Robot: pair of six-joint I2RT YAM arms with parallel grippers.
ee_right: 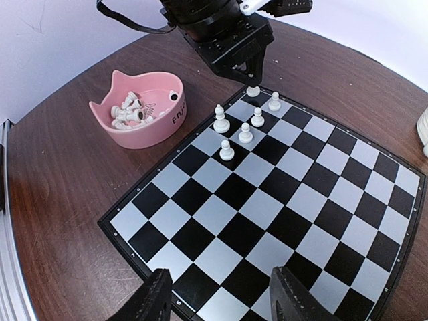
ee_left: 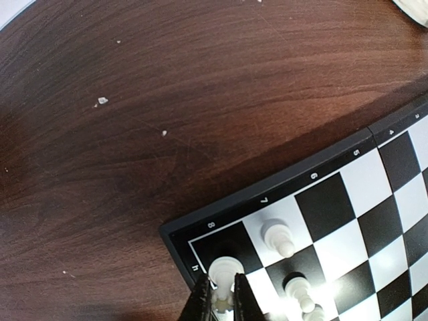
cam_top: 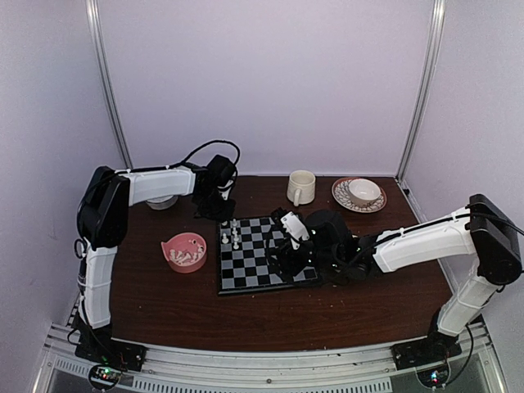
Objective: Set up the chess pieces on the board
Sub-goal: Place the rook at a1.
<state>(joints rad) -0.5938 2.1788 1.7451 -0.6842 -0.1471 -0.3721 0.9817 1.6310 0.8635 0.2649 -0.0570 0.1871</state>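
The board (cam_top: 260,266) lies mid-table, with several white chess pieces (ee_right: 245,132) standing near its far left corner. My left gripper (ee_left: 221,302) is shut on a white piece (ee_left: 226,271) at the corner square marked h8. I cannot tell whether the piece touches the square. This gripper also shows in the right wrist view (ee_right: 252,79) and in the top view (cam_top: 224,213). My right gripper (ee_right: 224,299) is open and empty, well above the board's right part, and it also shows in the top view (cam_top: 291,246). No black pieces are in view.
A pink bowl (cam_top: 186,251) holding several white pieces (ee_right: 130,107) sits left of the board. A cream mug (cam_top: 300,187) and a cup on a patterned saucer (cam_top: 360,194) stand behind the board. A pale bowl (cam_top: 161,201) sits at the back left.
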